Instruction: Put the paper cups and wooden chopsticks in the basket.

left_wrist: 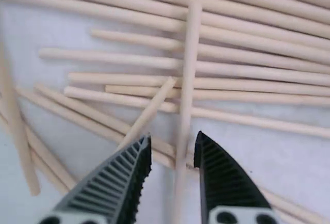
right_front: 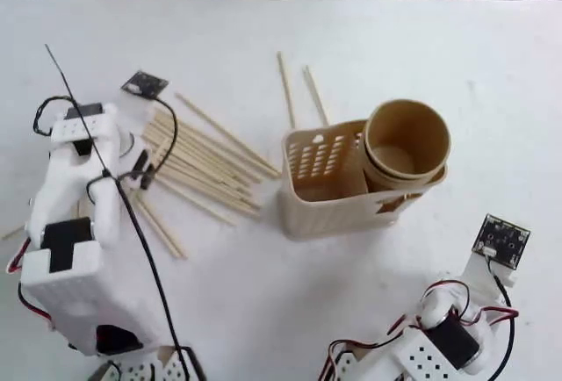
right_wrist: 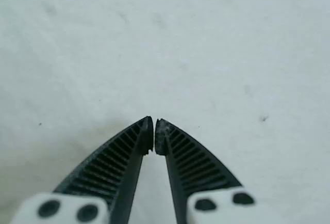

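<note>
1. My left gripper (left_wrist: 172, 142) hangs open astride one pale wooden chopstick (left_wrist: 187, 79) in the scattered pile (right_front: 206, 157), left of the cream slotted plastic basket (right_front: 320, 161).
2. My right gripper (right_wrist: 154, 128) is closed on nothing above the white table (right_wrist: 206, 38), near right.
3. Stacked tan paper cups (right_front: 407, 140) sit in the basket's right compartment.

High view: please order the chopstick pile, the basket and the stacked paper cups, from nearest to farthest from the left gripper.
1. Chopstick pile, directly beneath the left gripper.
2. Basket, beyond the pile.
3. Paper cups, standing in the basket's farther end.
</note>
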`<control>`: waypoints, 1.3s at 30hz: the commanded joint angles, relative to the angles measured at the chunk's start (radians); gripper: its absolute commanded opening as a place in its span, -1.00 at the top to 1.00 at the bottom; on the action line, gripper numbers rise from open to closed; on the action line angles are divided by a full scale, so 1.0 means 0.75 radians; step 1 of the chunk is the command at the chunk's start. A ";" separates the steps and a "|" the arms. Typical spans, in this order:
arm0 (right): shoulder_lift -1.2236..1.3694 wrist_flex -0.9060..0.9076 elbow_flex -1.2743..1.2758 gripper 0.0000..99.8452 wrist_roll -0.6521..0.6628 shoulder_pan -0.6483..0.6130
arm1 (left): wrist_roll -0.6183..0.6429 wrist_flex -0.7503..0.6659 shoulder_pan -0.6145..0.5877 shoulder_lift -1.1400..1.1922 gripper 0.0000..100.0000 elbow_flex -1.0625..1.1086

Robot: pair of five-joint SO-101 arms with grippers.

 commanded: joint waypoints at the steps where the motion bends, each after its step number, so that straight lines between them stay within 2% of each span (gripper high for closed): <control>1: -0.011 -0.013 0.012 0.96 -0.004 0.015 | 0.018 -0.027 0.019 -0.009 0.69 -0.049; 6: -0.011 -0.013 0.012 0.96 -0.004 0.015 | 0.023 -0.029 0.042 -0.007 0.72 -0.043; 10: -0.011 -0.013 0.012 0.96 -0.004 0.015 | 0.016 -0.023 0.087 -0.007 0.97 -0.041; 15: -0.011 -0.013 0.012 0.96 -0.004 0.015 | 0.025 -0.020 0.146 -0.017 0.96 -0.053; 18: -0.011 -0.013 0.012 0.96 -0.004 0.015 | 0.090 -0.008 0.154 -0.032 0.95 -0.104; 25: -0.011 -0.013 0.012 0.96 -0.004 0.015 | 0.119 0.301 0.195 -0.093 0.95 -0.428; 28: -0.011 -0.013 0.012 0.96 -0.004 0.015 | 0.117 0.346 0.210 -0.091 0.94 -0.428; 32: -0.011 -0.013 0.012 0.96 -0.004 0.017 | 0.115 0.299 0.185 -0.091 0.92 -0.331; 37: -0.011 -0.013 0.012 0.96 -0.004 0.017 | 0.110 0.155 0.140 -0.091 0.70 -0.184; 39: -0.011 -0.013 0.012 0.96 -0.004 0.017 | 0.106 0.090 0.122 -0.091 0.72 -0.133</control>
